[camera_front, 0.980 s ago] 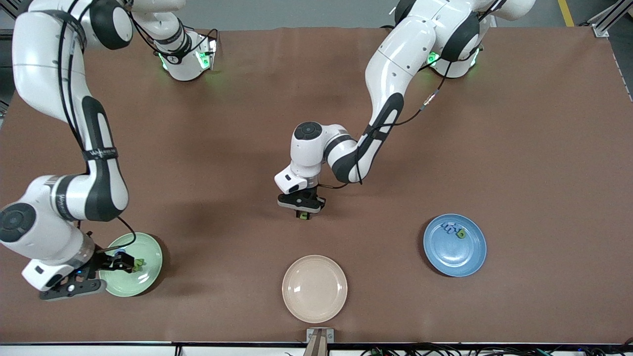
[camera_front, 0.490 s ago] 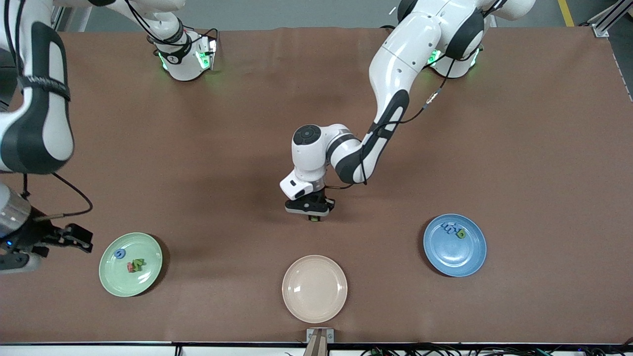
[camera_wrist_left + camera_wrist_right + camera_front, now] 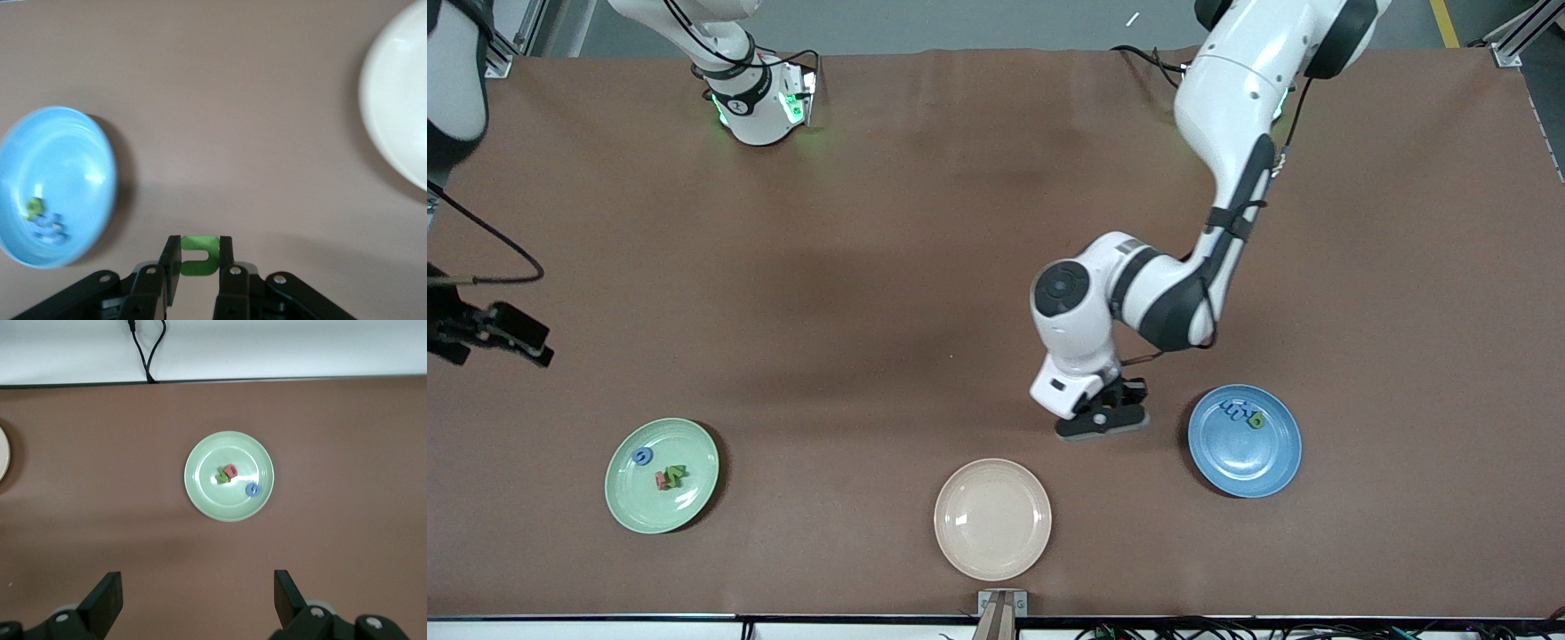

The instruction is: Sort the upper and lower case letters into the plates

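My left gripper [image 3: 1103, 425] is shut on a small green letter [image 3: 200, 255] and hangs over the bare table beside the blue plate [image 3: 1240, 467]. That plate holds a few blue letters and a green one [image 3: 1243, 412]; the left wrist view shows them in the blue plate [image 3: 63, 150] too. The mint green plate [image 3: 639, 502] at the right arm's end holds a blue letter [image 3: 641, 456], a pinkish-red one [image 3: 662, 482] and a green one [image 3: 677, 472]. My right gripper [image 3: 516, 342] is open and empty, high over the table's edge, looking down on the mint plate [image 3: 207, 499].
A cream-beige plate [image 3: 992, 519] with nothing on it lies near the front edge between the two coloured plates; its rim [image 3: 400, 120] shows in the left wrist view. Brown table stretches all around the plates.
The left arm has swung from the table's middle toward the blue plate, carrying the green letter. The right arm has risen and pulled away from the mint plate, leaving its letters there.
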Available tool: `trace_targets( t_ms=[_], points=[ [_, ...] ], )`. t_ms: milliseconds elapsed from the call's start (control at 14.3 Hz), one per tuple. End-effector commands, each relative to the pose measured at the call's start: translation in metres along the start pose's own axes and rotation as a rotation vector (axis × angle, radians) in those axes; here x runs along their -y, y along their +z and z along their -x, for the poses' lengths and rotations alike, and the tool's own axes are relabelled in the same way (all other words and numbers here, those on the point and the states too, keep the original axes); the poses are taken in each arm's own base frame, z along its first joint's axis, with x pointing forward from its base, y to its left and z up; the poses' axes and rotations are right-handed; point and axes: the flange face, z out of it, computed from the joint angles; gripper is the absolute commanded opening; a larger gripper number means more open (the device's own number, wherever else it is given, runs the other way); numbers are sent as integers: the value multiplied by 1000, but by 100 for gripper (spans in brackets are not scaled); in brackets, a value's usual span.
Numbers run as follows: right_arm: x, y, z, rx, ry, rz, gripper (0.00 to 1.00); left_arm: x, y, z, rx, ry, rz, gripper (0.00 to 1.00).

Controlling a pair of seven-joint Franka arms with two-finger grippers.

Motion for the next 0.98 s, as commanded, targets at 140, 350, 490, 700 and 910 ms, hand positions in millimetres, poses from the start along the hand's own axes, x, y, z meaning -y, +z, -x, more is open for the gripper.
trace_targets(
  t_ms=[140, 350, 490, 700, 910],
  points=[
    [2, -35, 46, 4, 26, -12, 100, 135, 50, -27, 114, 153, -23, 1],
    [5, -41, 65, 9, 21, -9, 100, 189, 107, -43, 171, 55, 61, 5],
    [6, -42, 77, 16, 19, -7, 100, 199, 122, -42, 216, -15, 114, 56],
    [6, -45, 84, 23, 21, -6, 100, 221, 112, -50, 239, -62, 139, 100],
    [6, -48, 88, 35, 32, -6, 100, 253, 35, -70, 223, -81, 119, 100]
  ],
)
